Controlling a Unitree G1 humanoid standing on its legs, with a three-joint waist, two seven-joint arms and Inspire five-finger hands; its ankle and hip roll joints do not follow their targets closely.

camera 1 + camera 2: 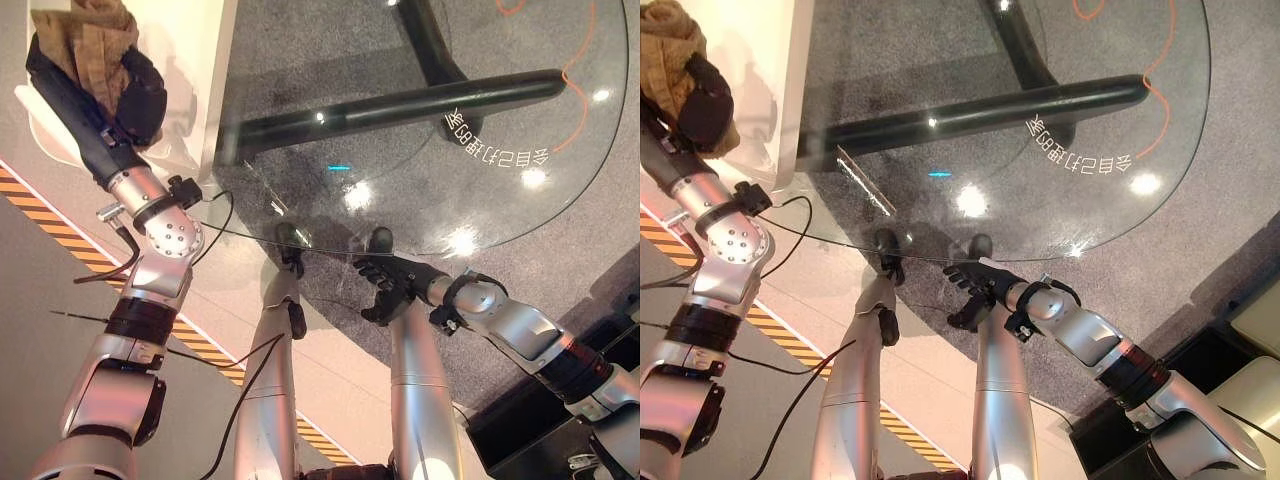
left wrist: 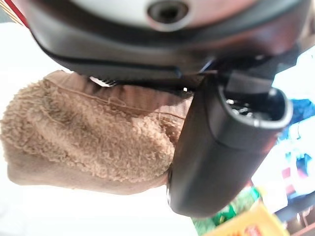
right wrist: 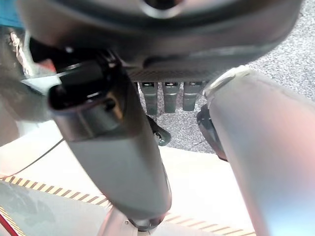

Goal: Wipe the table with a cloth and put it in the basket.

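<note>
I note the glass table [image 1: 500,215], its curved edge running across the frame's middle with open floor below. At upper left, my left hand [image 1: 140,95] is clenched round the cloth [image 1: 95,40], brown and fleecy, bunched. My right hand [image 1: 385,280] hangs low center, fingers relaxed, empty.

Cut off and hidden parts
The fluffy brown cloth [image 1: 92,40] is cropped by the top edge — the left hand's [image 1: 140,95] fingers are buried in it.

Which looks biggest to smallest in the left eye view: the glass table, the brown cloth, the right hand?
1. glass table
2. brown cloth, held in the left hand
3. right hand, though it looks close to the cloth in size
</note>
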